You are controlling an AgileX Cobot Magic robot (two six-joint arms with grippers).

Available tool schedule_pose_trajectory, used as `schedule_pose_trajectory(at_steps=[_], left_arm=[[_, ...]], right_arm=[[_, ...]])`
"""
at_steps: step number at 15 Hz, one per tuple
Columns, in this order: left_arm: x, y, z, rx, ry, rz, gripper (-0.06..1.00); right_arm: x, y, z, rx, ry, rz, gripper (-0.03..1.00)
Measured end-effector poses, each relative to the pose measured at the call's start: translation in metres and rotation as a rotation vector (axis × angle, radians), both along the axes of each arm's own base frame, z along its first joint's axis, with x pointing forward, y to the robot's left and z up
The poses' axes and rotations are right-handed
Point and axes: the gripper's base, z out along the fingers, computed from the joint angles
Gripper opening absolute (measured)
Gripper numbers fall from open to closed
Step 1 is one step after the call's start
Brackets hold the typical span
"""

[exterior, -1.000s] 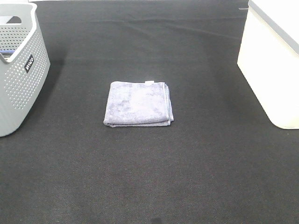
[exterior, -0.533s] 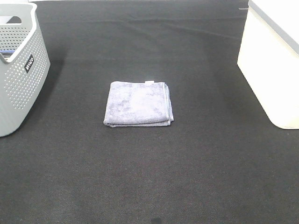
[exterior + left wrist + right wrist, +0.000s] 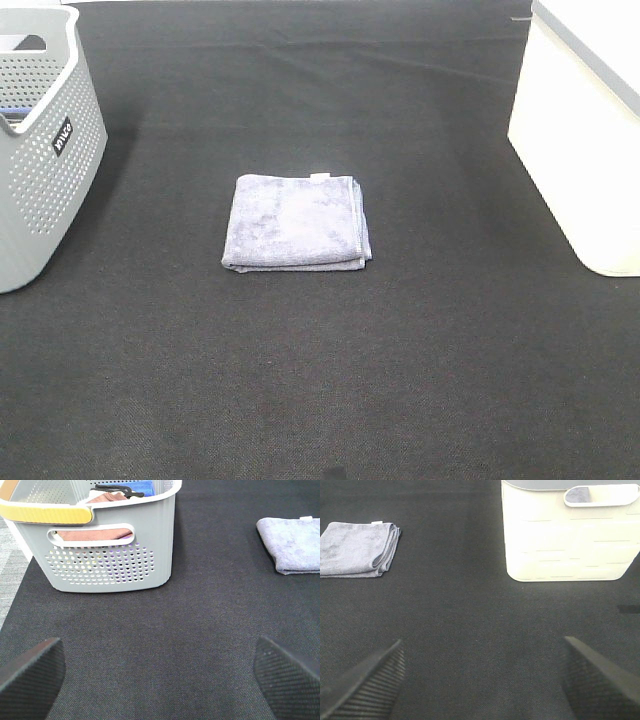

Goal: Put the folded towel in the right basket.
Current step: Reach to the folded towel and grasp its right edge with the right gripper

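Folded grey towel [image 3: 296,222] lies flat, centred for either arm; cream basket [image 3: 585,150] at 3 o'clock; left gripper [image 3: 160,675], right gripper [image 3: 482,680] (both empty) spread wide.

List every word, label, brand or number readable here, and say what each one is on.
Black label on the gray basket: white letters, too small and tilted to read.
White tag on the towel: no writing can be made out.
White basket: no text visible.
Nothing can be quoted with certainty.
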Motion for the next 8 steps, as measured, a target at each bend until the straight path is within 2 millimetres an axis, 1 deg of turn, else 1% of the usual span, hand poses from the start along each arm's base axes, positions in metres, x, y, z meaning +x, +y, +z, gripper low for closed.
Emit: schedule_pose_trajectory(at_steps=[8], left_arm=[[0.0000, 0.0000, 0.0000, 0.000, 0.000, 0.000, 0.97]], right_arm=[[0.0000, 0.0000, 0.0000, 0.000, 0.000, 0.000, 0.79]])
